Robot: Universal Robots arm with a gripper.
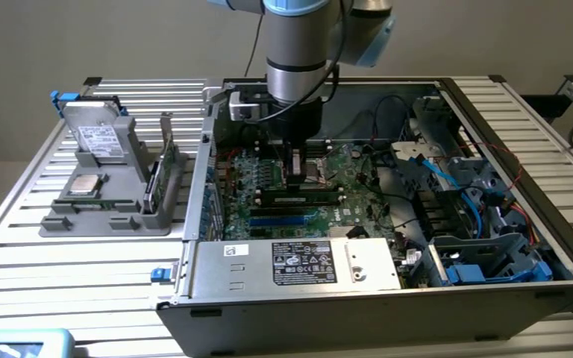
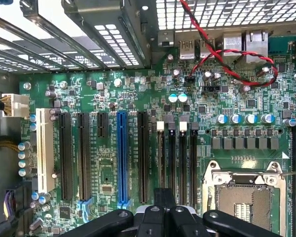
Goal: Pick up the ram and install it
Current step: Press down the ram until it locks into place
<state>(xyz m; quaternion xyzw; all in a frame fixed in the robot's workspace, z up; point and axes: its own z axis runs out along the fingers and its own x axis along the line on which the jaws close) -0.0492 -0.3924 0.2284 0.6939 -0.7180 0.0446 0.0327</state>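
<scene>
Fingers (image 1: 295, 179) pressed together, holding nothing visible, poised over the motherboard (image 1: 351, 168) beside the ram (image 1: 301, 199).

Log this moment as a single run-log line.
gripper: shut | position: inside open computer case, just above memory slots on motherboard | held item: cannot tell
</scene>
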